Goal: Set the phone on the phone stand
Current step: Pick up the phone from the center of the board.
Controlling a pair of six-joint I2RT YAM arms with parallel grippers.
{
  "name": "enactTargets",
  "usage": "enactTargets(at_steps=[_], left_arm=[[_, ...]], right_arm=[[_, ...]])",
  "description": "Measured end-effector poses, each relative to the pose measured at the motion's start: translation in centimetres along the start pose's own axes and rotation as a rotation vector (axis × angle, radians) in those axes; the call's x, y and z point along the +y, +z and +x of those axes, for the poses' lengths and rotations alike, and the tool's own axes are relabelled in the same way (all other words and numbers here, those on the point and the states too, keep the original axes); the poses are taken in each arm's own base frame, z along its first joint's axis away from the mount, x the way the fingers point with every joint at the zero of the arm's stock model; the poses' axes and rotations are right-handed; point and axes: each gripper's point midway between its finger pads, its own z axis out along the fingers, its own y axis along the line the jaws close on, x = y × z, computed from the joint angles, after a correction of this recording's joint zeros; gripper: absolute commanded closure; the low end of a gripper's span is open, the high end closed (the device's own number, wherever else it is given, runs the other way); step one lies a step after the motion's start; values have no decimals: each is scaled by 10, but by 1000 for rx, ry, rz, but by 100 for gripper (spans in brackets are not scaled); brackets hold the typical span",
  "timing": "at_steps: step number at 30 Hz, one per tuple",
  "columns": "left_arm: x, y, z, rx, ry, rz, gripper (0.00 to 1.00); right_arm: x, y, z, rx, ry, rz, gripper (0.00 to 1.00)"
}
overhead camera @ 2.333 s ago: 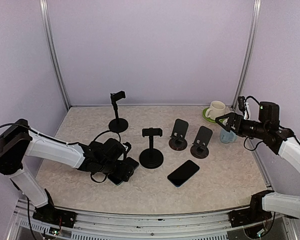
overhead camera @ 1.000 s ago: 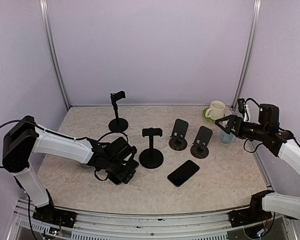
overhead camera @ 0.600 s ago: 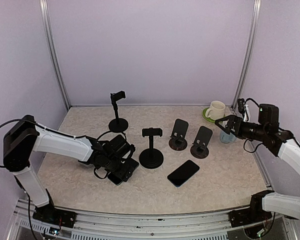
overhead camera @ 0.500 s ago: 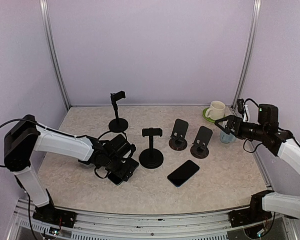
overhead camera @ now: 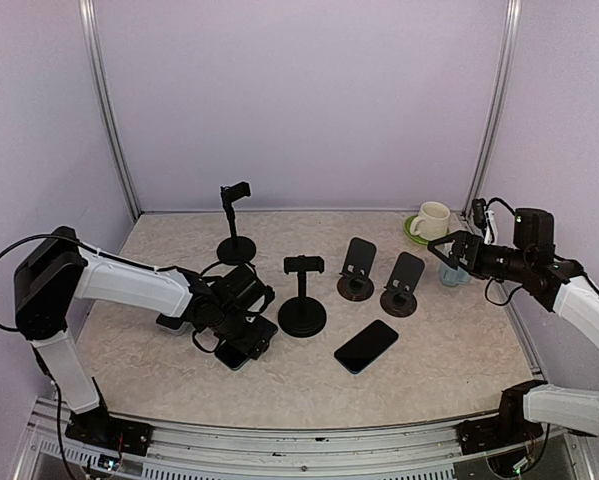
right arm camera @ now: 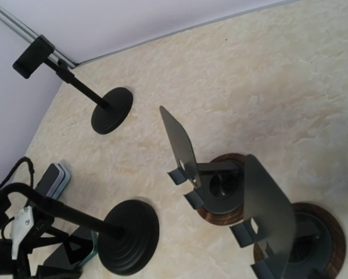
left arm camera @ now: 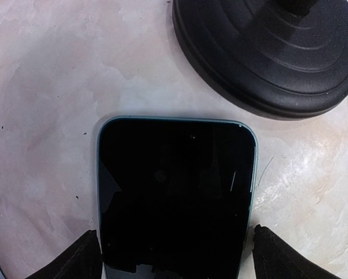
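Left wrist view: my left gripper [left arm camera: 175, 261] is spread wide, one finger just beside each long edge of the phone [left arm camera: 176, 192]. The phone lies flat, screen up, on the tabletop [left arm camera: 57, 70], so straddling it this way sets up a squeeze across its width. Just ahead of the gripper sits the stand [left arm camera: 272, 52], whose round base could foul a forward lift. My right gripper [overhead camera: 451, 252] is also spread and holds nothing, with a glass [overhead camera: 455, 273] just beside it. A second phone [overhead camera: 366, 346] lies well off to the left gripper's right.

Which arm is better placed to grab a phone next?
Left. The left gripper, open, straddles the phone lying flat beside the stand base; the right gripper hangs open by the white mug.
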Motion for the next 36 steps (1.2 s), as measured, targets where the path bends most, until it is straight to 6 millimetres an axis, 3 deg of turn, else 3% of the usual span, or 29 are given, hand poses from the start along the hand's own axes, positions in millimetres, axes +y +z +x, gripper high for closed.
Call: enactTargets(at_steps=[12, 36], left_arm=[[2, 0, 1, 44, -13, -25, 8], [-1, 3, 3, 93, -6, 15, 10]], right_arm=[[-1, 0, 1, 1, 1, 1, 0], [-1, -2, 3, -8, -4, 5, 0]])
